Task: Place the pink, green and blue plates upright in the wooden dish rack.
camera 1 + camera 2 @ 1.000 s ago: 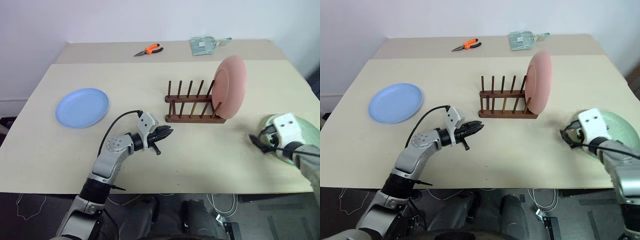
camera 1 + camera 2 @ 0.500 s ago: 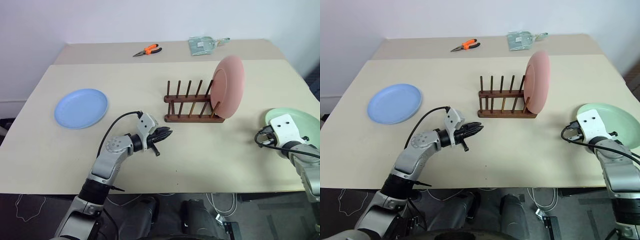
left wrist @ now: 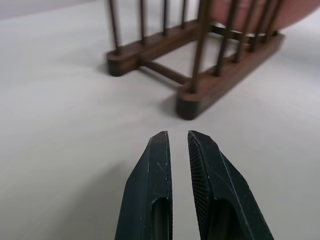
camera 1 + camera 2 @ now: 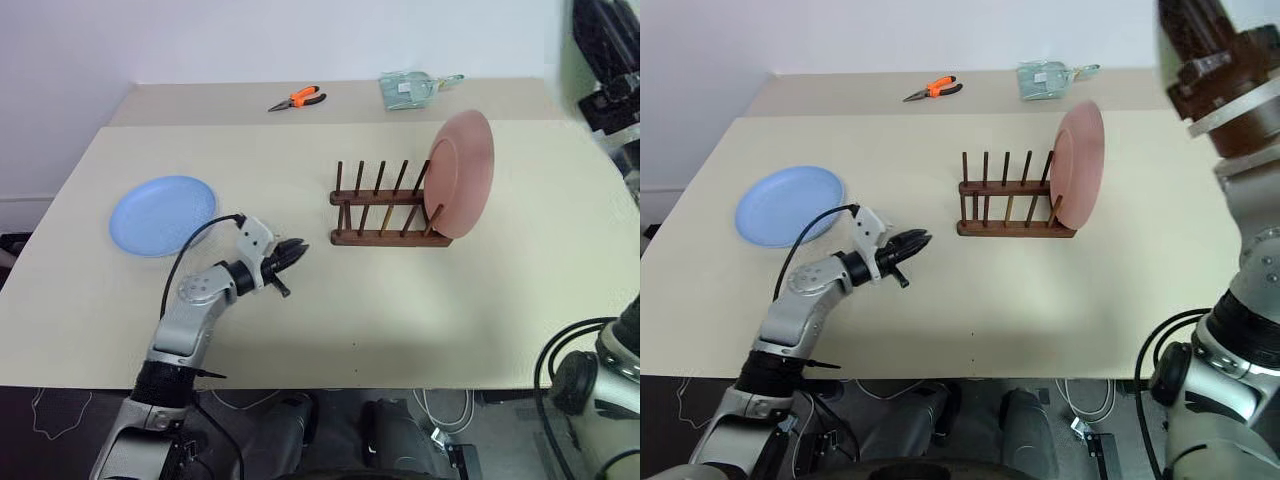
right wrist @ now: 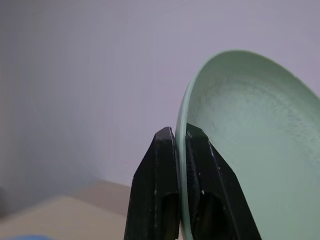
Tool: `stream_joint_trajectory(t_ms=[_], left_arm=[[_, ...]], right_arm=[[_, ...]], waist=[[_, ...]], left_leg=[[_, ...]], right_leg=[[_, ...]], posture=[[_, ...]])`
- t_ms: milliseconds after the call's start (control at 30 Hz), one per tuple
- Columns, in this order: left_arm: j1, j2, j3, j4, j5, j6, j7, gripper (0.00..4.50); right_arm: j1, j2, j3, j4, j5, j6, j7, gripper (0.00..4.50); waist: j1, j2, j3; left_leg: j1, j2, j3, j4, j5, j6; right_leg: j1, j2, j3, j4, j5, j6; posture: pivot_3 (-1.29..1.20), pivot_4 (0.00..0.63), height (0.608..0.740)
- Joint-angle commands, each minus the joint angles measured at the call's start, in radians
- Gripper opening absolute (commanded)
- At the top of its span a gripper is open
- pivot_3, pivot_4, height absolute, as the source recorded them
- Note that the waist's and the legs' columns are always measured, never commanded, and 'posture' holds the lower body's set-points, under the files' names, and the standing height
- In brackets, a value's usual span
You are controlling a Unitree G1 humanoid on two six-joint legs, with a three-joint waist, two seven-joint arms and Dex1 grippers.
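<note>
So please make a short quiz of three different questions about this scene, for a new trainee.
1. True or false: the pink plate stands upright at one end of the wooden dish rack.
2. Which plate lies flat on the table? A) green B) blue C) pink
3. Fill in: the right gripper is shut on the rim of the ____ plate.

Key: 1 true. 2 B, the blue plate. 3 green, the green plate.

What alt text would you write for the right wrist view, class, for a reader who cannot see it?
Two black fingers of the right gripper pinch the rim of a round pale green plate, held on edge in the air before a plain pale wall.
</note>
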Motion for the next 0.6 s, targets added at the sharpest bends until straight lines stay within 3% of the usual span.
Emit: stream_joint_trajectory(t_ms=[33,167,600], left_arm=[[0.007,0.001,0.019,-0.022,-0.007,-0.025,0.008,0.56],[0.019,-0.001,0.014,-0.039,-0.003,-0.027,0.013,0.56],[0.058,0.002,0.012,-0.105,-0.035,0.004,-0.009,0.56]], right_arm=[[-0.021,0.161,0.106,-0.077,0.259,-0.008,-0.172,0.03],[0.041,0.282,0.203,-0.060,0.251,-0.021,-0.310,0.03],[0.092,0.326,0.273,0.054,0.161,-0.057,-0.361,0.03]], waist=[[-0.002,0.000,0.000],[-0.007,0.001,-0.001],[-0.008,0.001,-0.001]], left_leg=[[0.000,0.000,0.000,0.000,0.000,0.000],[0.001,0.001,0.000,-0.001,0.001,-0.001],[0.001,0.000,0.001,-0.002,0.001,-0.002]], right_leg=[[0.000,0.000,0.000,0.000,0.000,0.000],[-0.002,0.001,0.001,0.004,0.000,0.000],[-0.003,0.002,0.002,0.004,0.001,0.000]], posture=[[0.00,0.150,0.729],[0.00,0.150,0.729],[0.00,0.150,0.729]])
